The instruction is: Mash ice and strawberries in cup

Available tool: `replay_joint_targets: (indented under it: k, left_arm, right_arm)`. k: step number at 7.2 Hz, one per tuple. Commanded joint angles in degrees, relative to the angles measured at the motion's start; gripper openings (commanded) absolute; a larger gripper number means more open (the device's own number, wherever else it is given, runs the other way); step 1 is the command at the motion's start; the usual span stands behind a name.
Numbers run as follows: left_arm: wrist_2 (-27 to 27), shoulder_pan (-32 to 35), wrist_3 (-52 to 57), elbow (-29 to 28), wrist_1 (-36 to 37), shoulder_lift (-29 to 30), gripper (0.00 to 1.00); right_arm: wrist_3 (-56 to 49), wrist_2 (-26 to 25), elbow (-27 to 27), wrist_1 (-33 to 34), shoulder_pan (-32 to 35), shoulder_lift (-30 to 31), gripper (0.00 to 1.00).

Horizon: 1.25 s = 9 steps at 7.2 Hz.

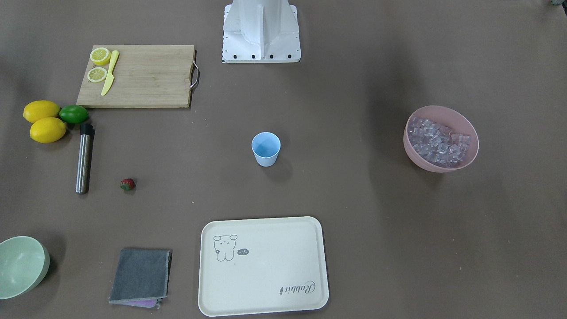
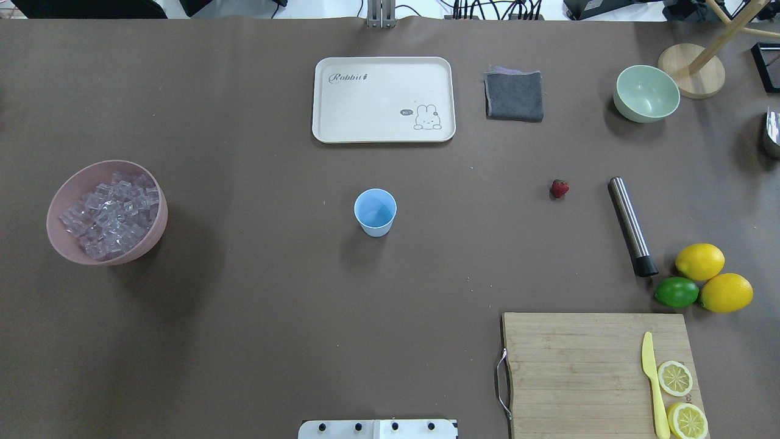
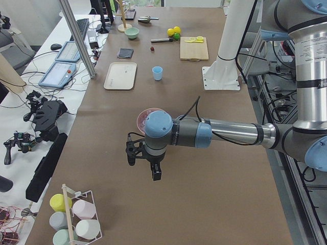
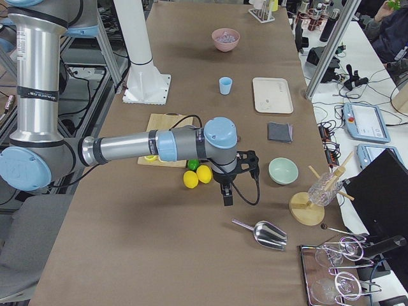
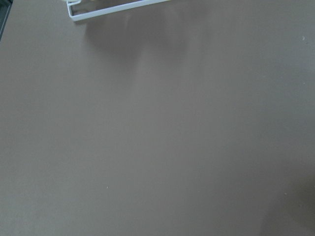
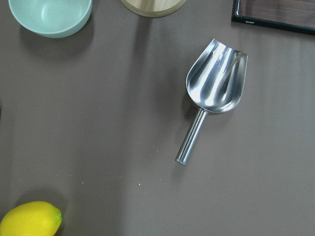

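Note:
The light-blue cup [image 1: 266, 149] [image 2: 375, 211] stands upright and empty-looking at mid-table. One small red strawberry [image 1: 127, 184] [image 2: 560, 188] lies on the table on the robot's right. The ice [image 1: 437, 141] [image 2: 111, 210] fills a pink bowl [image 1: 444, 168] on the robot's left. Both grippers show only in the side views. The left gripper [image 3: 143, 164] hangs over bare table short of the pink bowl. Past the lemons, the right gripper [image 4: 234, 180] hovers near a steel scoop [image 6: 216, 88]. Both are wide open.
A steel muddler [image 2: 632, 227] lies beside two lemons [image 2: 699, 261] and a lime [image 2: 676, 292]. A cutting board [image 2: 573, 366] carries a yellow knife and lemon halves. A cream tray [image 2: 382, 131], grey cloth [image 2: 514, 94] and pale green bowl [image 2: 646, 93] line the far side.

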<state>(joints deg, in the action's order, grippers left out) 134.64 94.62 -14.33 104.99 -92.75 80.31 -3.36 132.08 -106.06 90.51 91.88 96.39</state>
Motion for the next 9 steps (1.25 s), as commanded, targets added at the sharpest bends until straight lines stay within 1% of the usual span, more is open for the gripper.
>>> replay_joint_targets:
  k: [1,2,4,5,6,7,8,9]
  left_arm:
    - [2.3,-0.1,-0.4,-1.5,-9.9,0.1,0.99]
    - [2.5,-0.6,-0.4,-1.5,-15.3,0.6,0.99]
    - [4.2,-4.2,0.0,-1.2,-17.7,3.8,0.99]
    - [4.3,-7.7,-0.2,-1.9,-22.1,4.1,0.99]
    - [3.7,-14.3,0.0,-2.9,-23.9,6.2,0.98]
    - [1.7,-16.7,0.0,-3.6,-24.1,6.6,0.99]
    - [-0.6,-21.0,-3.1,-3.0,-23.9,6.7,1.00]
    - [-4.0,-26.0,-13.1,-1.4,-24.0,7.4,0.99]
  right_arm:
    - [0.2,0.1,0.3,-4.1,0.1,1.3,1.00]
    - [0.0,-0.2,0.7,-4.3,0.1,2.0,1.00]
    - [0.0,0.0,0.7,-4.3,0.1,1.9,1.00]
    - [0.0,0.0,0.7,-4.4,0.1,1.9,1.00]
    - [0.0,0.0,0.4,-4.4,0.1,2.0,1.00]
    - [0.0,0.0,0.5,-4.4,0.1,1.9,1.00]
    - [-0.1,0.1,0.4,-4.4,0.1,1.9,1.00]
    - [0.0,0.1,0.5,-5.0,0.1,2.0,1.00]
